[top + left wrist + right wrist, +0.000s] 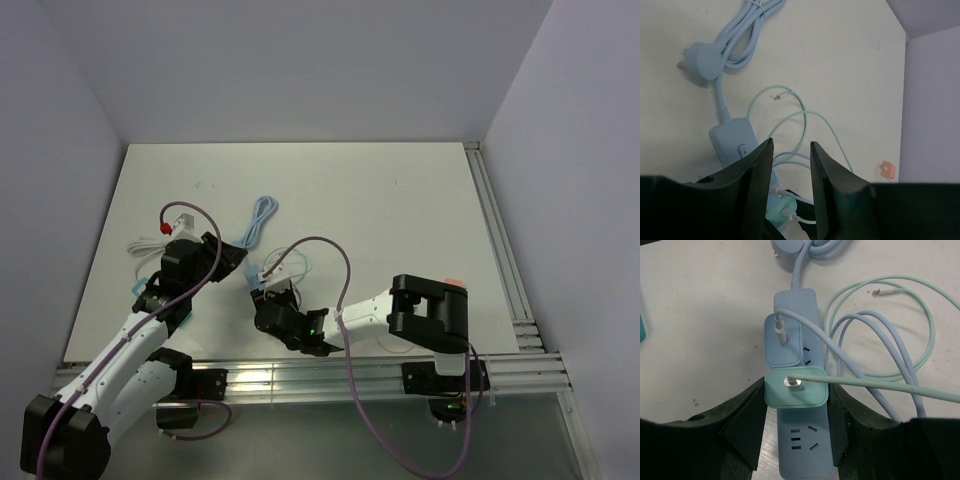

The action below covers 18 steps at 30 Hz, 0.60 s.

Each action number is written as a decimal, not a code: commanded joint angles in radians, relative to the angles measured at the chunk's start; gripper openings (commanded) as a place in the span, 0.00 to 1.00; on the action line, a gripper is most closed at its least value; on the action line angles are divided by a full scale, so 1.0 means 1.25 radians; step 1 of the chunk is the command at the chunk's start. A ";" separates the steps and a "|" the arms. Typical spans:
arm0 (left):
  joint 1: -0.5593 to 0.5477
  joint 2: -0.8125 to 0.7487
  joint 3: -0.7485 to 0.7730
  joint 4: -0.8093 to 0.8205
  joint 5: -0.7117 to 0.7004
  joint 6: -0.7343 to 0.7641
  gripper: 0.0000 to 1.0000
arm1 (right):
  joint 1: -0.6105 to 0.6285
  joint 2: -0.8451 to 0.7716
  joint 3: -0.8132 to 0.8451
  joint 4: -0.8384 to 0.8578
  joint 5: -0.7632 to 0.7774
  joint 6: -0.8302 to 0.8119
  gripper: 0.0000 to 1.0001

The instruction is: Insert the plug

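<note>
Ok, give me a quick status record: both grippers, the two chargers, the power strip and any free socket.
right gripper: closed on the green charger, one finger on each side
green charger: on the strip's middle socket; whether it is fully seated cannot be told
blue charger: plugged into the next socket, cable attached
power strip: lying flat, nearest socket free
left gripper: open, nothing between its fingers, over the strip

power strip (805,452): matt blue plastic; plug (811,394): smooth green plastic; table (400,200): matt white
</note>
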 commanded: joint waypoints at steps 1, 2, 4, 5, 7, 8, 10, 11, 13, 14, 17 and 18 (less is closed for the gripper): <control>0.003 -0.018 0.001 0.013 0.005 -0.002 0.41 | 0.014 0.071 0.021 -0.276 -0.118 0.044 0.13; 0.003 -0.022 0.001 0.013 0.004 -0.003 0.41 | 0.012 0.068 0.042 -0.307 -0.103 0.034 0.15; 0.003 -0.026 0.002 0.010 0.004 -0.003 0.41 | 0.009 0.058 0.083 -0.323 -0.081 0.022 0.27; 0.003 -0.029 0.003 0.004 0.005 -0.003 0.41 | 0.007 0.041 0.091 -0.328 -0.078 0.018 0.31; 0.003 -0.036 0.006 -0.005 0.003 0.000 0.41 | 0.003 0.016 0.087 -0.315 -0.093 0.007 0.47; 0.004 -0.040 0.006 -0.012 -0.002 0.002 0.41 | 0.002 -0.013 0.081 -0.299 -0.097 -0.001 0.52; 0.003 -0.053 0.003 -0.017 -0.007 0.003 0.41 | -0.001 -0.042 0.067 -0.285 -0.117 -0.011 0.61; 0.003 -0.057 0.002 -0.018 -0.009 0.003 0.42 | -0.001 -0.068 0.064 -0.283 -0.125 -0.017 0.63; 0.003 -0.067 -0.002 -0.018 -0.012 0.003 0.42 | -0.002 -0.096 0.056 -0.283 -0.143 -0.023 0.66; 0.003 -0.068 -0.002 -0.020 -0.011 0.003 0.42 | -0.002 -0.126 0.052 -0.286 -0.157 -0.022 0.67; 0.003 -0.067 0.003 -0.023 -0.008 0.004 0.43 | 0.000 -0.201 0.025 -0.283 -0.217 -0.026 0.68; 0.003 -0.067 0.004 -0.022 -0.007 0.007 0.42 | 0.002 -0.223 0.015 -0.278 -0.246 -0.028 0.68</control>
